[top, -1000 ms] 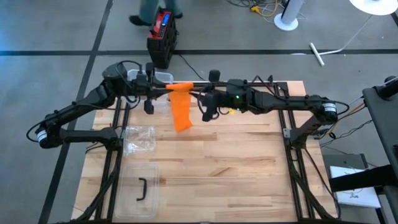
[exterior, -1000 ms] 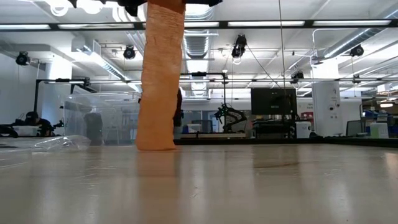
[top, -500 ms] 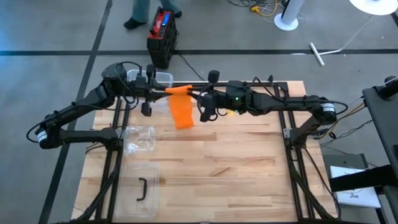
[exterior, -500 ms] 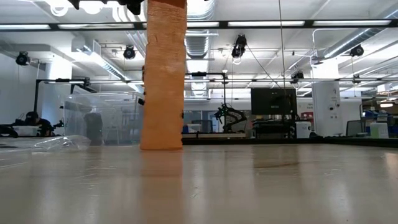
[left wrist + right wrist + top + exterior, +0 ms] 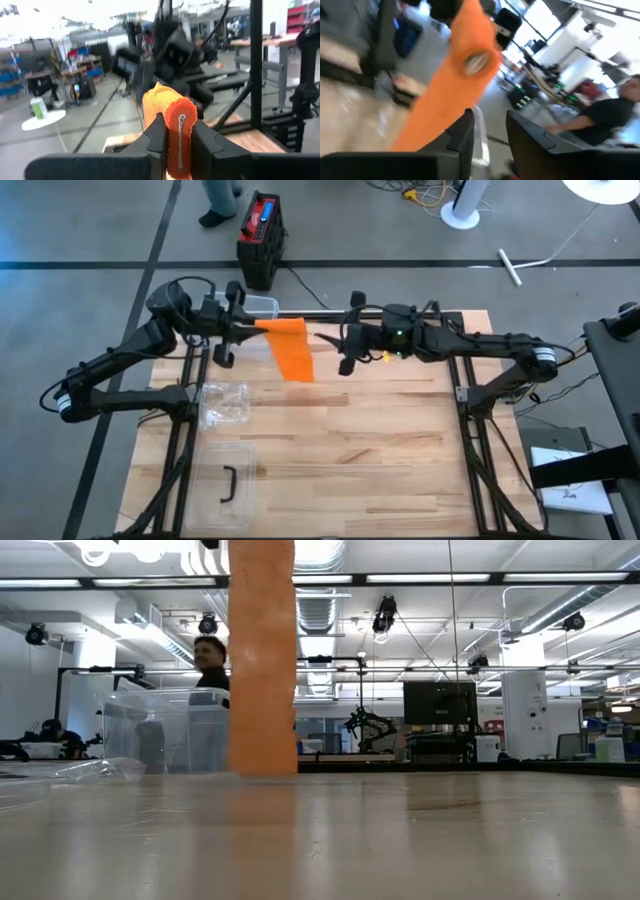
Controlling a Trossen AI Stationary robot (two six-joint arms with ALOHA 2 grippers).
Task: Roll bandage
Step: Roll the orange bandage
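Overhead, orange bandage [image 5: 291,348] dangling at table's far edge, pinched in left gripper [image 5: 243,326]

Clamped on rolled end; crinkled fabric strip hanging to wooden table [image 5: 380,430]. Right gripper [image 5: 335,346] just beside, fingers parted, grasping nothing. Crumpled clear plastic bag [image 5: 224,402] and clear lidded bin [image 5: 225,482] near left arm. Strip's top cut off in low view, blocking person [image 5: 210,662] behind a transparent box [image 5: 165,730]

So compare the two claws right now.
The left claw is clamped on the rolled end of the orange bandage; the right claw stands open, holding nothing, apart from the bandage. Both hover above the table's far edge, facing each other.
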